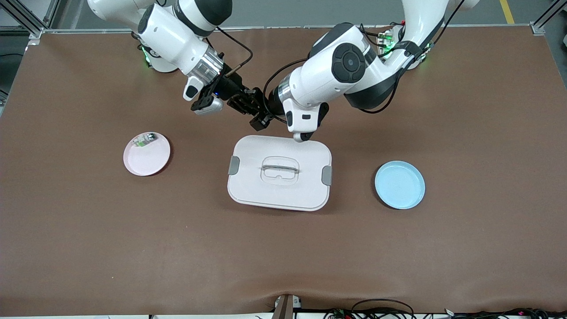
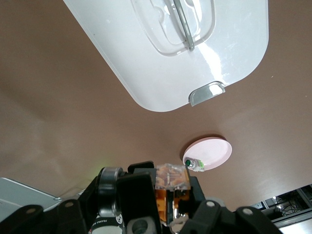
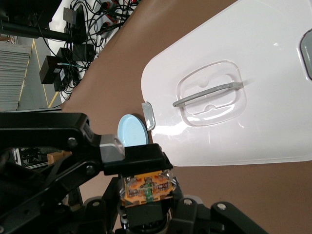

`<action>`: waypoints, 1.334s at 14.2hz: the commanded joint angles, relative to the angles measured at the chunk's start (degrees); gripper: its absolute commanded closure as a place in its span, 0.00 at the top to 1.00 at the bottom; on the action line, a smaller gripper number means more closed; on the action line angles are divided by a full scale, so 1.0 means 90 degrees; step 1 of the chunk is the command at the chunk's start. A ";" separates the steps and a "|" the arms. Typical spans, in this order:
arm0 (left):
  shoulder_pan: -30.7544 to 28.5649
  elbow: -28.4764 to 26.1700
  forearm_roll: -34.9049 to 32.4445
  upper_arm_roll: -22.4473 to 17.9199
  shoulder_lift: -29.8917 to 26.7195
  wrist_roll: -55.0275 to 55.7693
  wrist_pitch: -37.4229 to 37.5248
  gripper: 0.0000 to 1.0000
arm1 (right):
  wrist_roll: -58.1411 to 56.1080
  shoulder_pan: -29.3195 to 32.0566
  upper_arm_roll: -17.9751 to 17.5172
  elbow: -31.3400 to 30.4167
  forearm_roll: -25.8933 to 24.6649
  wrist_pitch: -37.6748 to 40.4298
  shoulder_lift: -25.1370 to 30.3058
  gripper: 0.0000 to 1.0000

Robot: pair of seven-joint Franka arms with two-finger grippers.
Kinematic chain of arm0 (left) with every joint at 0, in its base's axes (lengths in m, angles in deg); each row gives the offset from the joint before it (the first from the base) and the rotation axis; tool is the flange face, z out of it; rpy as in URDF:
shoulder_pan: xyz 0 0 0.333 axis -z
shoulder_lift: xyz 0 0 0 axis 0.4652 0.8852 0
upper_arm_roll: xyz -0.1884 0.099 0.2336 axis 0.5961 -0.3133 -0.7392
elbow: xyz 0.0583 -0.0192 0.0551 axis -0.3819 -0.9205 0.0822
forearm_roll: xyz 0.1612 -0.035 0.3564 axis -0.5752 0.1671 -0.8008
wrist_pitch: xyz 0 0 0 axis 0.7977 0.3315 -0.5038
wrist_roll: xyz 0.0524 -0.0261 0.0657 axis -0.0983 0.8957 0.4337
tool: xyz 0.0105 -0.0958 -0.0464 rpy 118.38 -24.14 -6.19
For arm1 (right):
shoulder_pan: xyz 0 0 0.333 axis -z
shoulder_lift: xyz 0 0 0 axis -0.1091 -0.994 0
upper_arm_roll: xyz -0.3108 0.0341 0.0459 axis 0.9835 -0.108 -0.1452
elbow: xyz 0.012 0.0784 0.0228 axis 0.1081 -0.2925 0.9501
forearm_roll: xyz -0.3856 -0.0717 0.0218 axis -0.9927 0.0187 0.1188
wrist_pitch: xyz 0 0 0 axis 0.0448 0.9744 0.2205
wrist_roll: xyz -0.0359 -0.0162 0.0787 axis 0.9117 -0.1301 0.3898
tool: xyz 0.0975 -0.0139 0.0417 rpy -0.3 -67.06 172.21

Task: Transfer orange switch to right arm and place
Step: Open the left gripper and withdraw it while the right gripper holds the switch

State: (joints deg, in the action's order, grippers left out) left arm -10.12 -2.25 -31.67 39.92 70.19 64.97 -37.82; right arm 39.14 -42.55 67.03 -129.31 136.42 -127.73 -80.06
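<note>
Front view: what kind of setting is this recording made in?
Probably a robotics lab workcell rather than a home. A brown-covered table sits inside an aluminium frame, with loose cables along its edge, and two bench-mounted arms meet claw to claw above a white lidded box.

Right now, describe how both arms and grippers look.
Both arms are glossy white with black joints and a silver wrist ring. The right gripper and left gripper are black two-finger types. Black cables loop along each arm, and green lights glow near both bases.

High front view; wrist views share white box (image 1: 279, 173).
</note>
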 commanded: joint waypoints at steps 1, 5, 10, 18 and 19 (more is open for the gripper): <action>0.0056 0.0201 0.0123 0.0015 0.0001 0.0104 0.0079 0.00 | -0.0119 0.0008 0.0020 -0.0046 0.0075 0.0048 -0.0021 0.00; 0.0046 0.0201 0.0123 0.0015 0.0001 0.0056 0.0079 0.45 | -0.0119 0.0008 0.0020 -0.0046 0.0075 0.0048 -0.0021 0.00; -0.0022 0.0201 0.0123 0.0025 -0.0087 0.0036 0.0098 1.00 | -0.0119 0.0018 0.0029 -0.0056 0.0075 0.0096 -0.0021 0.00; -0.0860 0.0347 -0.0433 -0.0034 -0.0565 -0.0431 0.0401 1.00 | -0.1307 0.0808 0.0059 -0.0202 -0.0168 0.1744 0.0388 0.00; -0.1045 0.0337 -0.0530 -0.0024 -0.0672 -0.0626 0.0420 1.00 | -0.1494 0.0983 0.0059 -0.0212 -0.0527 0.2085 0.0466 0.00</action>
State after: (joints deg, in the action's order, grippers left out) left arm -17.27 1.11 -34.69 39.79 66.32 61.77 -35.30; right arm 28.86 -36.77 67.91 -129.68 135.03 -113.66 -78.96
